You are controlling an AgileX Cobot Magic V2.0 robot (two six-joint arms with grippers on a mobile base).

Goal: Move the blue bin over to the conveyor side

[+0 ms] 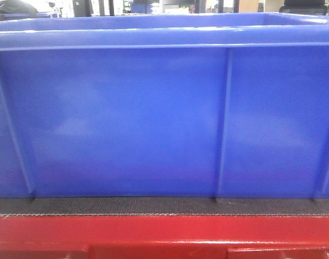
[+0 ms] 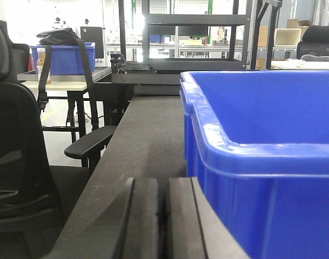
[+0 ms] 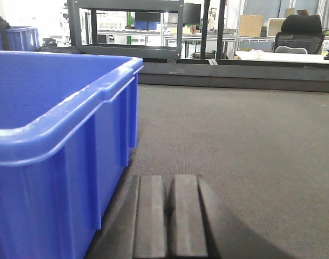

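Bright overhead light; soft glare on blue bin (image 1: 126, 118) wall and rim. Bkgd windows blown out, front view slightly soft.

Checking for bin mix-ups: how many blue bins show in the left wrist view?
2. The blue bin fills the right foreground on the conveyor; a smaller blue bin sits on a table far left. Others may be hidden.

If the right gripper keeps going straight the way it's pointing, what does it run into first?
Probably nothing near. The right gripper, fingers closed, points along the open conveyor, with the blue bin off to its side. The dark frame across the belt's far end looks first in line, though depth is unclear.
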